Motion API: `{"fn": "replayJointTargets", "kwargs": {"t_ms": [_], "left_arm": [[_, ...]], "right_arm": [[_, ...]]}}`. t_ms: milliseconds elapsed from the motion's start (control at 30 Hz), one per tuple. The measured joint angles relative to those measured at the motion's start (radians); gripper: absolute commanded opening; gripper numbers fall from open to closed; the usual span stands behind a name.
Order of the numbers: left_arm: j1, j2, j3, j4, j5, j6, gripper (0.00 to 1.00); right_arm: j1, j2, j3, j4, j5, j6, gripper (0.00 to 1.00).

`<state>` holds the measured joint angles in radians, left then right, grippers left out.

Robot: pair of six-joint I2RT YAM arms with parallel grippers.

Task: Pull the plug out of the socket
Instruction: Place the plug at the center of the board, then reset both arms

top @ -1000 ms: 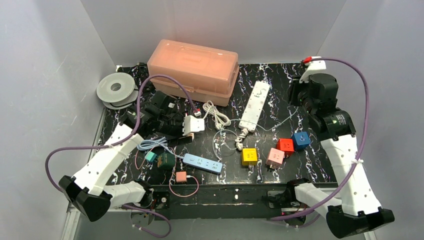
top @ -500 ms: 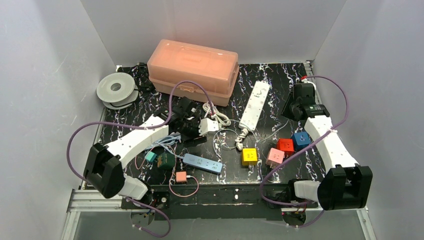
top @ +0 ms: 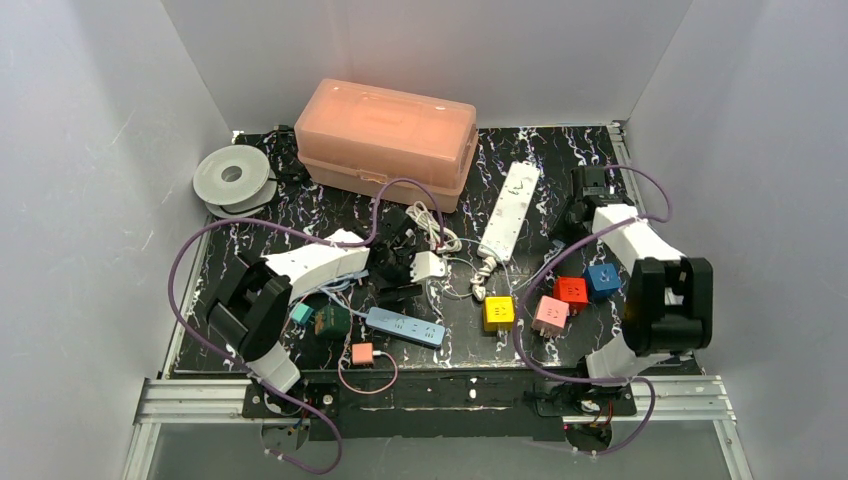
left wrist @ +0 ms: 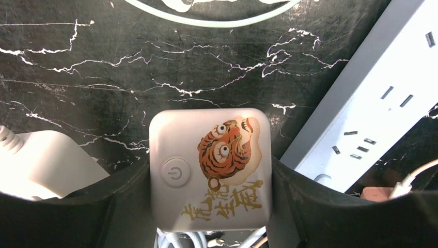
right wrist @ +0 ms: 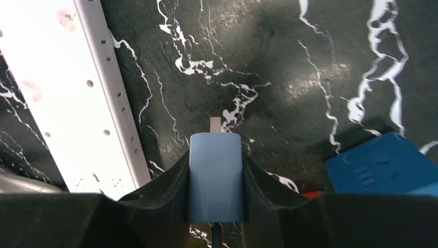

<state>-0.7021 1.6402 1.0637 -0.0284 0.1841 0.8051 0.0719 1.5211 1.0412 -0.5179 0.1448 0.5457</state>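
Clamping a white cube socket (left wrist: 210,155) between its two black fingers (left wrist: 124,206), the left gripper (left wrist: 209,178) holds it by both sides over the black marbled table (left wrist: 77,77). The socket's upturned face shows an orange tiger drawing, some gold lettering and a round power button. Just beside it on one side lies a long light blue power strip (left wrist: 361,103), and on the other a plain white adapter (left wrist: 46,160). The right gripper (right wrist: 215,173) is clenched on a small blue plug (right wrist: 215,186). One metal prong (right wrist: 215,124) pokes out of the plug's far end, bare and stuck into nothing. In that wrist view the white power strip runs along one side and a blue cube (right wrist: 382,163) sits at the other. From overhead, the left gripper is near the middle of the table, close to a coiled white cable (top: 432,228). The right gripper is at the far right, so plug and socket are well apart with the white strip between them. A yellow cube (top: 499,313), a pink cube (top: 551,314) and a red cube (top: 572,291) stand in a loose row toward the near right. A light blue power strip (top: 405,326) lies toward the near edge. A pink box (top: 390,140) stands at the back, with a grey spool (top: 232,180) at the back left corner.
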Motion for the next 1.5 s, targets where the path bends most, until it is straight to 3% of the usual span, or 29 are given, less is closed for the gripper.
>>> {"fn": "replayJointTargets", "kwargs": {"t_ms": [67,100,133,167,200,233,300,367,400,433,500,833,1233,1367,1500], "left_arm": [[0.0,0.002,0.001,0.004,-0.002,-0.002,0.0],[-0.001,0.004,0.003,0.004,-0.004,-0.002,0.0],[-0.001,0.008,0.007,0.0,-0.005,-0.002,0.0],[-0.001,0.016,0.015,-0.007,-0.006,-0.006,0.0],[-0.001,0.024,0.025,-0.016,-0.009,-0.012,0.09],[-0.001,0.038,0.041,-0.03,-0.012,-0.021,0.26],[-0.001,0.061,0.064,-0.045,-0.013,-0.036,0.4],[-0.002,0.077,0.078,-0.048,-0.011,-0.047,0.57],[-0.002,0.082,0.08,-0.045,-0.01,-0.052,0.73],[-0.002,0.084,0.082,-0.045,-0.011,-0.056,0.87],[-0.002,0.087,0.082,-0.044,-0.019,-0.062,0.98],[0.002,0.062,0.116,-0.143,-0.023,-0.135,0.98],[0.019,-0.29,0.473,-0.482,0.029,-0.323,0.98],[0.16,-0.34,0.622,-0.616,0.036,-0.46,0.98],[0.355,-0.378,0.596,-0.663,0.019,-0.564,0.98]], "right_arm": [[-0.001,0.056,0.023,-0.002,-0.017,0.017,0.01],[-0.001,0.084,0.036,-0.002,-0.024,0.027,0.21],[-0.001,0.112,0.048,0.002,-0.035,0.035,0.16],[-0.001,0.133,0.055,0.006,-0.042,0.043,0.18],[-0.001,0.15,0.059,0.008,-0.05,0.051,0.21],[-0.001,0.166,0.062,0.012,-0.058,0.06,0.25],[-0.001,0.191,0.063,0.017,-0.071,0.074,0.38],[0.0,0.211,0.063,0.018,-0.08,0.084,0.64],[-0.001,0.218,0.063,0.019,-0.082,0.088,0.72],[-0.001,0.222,0.063,0.02,-0.082,0.095,0.76],[-0.001,0.224,0.063,0.021,-0.083,0.094,0.8],[-0.001,0.197,0.063,0.005,-0.096,0.082,0.86],[-0.001,-0.239,0.126,-0.079,-0.103,0.011,0.88],[0.0,-0.388,0.114,-0.07,-0.103,-0.023,0.89],[-0.001,-0.504,0.043,-0.009,-0.088,-0.029,0.89]]}}
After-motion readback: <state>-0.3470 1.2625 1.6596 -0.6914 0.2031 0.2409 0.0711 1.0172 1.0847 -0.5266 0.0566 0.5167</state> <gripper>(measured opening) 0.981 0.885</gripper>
